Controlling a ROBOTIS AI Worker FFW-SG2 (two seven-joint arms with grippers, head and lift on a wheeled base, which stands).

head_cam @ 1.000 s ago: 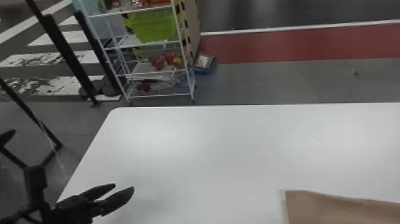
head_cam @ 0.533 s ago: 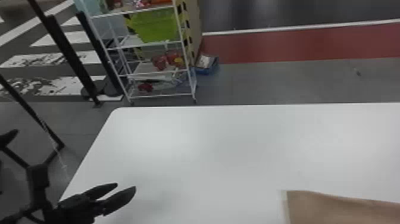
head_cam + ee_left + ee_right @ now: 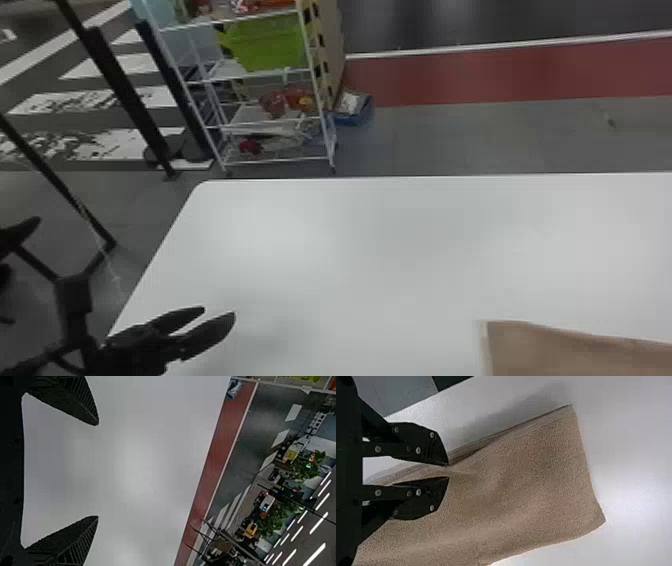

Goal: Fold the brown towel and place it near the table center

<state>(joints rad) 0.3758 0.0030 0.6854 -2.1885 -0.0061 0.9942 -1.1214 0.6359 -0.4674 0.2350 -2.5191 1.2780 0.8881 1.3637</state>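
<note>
since the earlier frames the left gripper (image 3: 218, 312), the brown towel (image 3: 565, 350) and the shelf rack (image 3: 280, 161) have all slid a little to the right in the head view, by much the same amount, so i read it as the head turning slightly rather than the work moving on. against the table (image 3: 375, 240), gripper and towel look to lie much as they did. for the task that means little gained so far: the towel lies on the robot's right, at the near part of the table, and still has to come across toward the center. the right gripper (image 3: 449, 471) has its fingers opening, letting go of a ridge of cloth, with creases running out from the tips; the layered edge suggests at least one fold is already made. the left gripper's fingers stand wide apart with nothing between them, over the near left part of the table. next i'd expect the right gripper to let go of the towel and move off; a pinch on that one ridge could slip or pull the fold askew.
</note>
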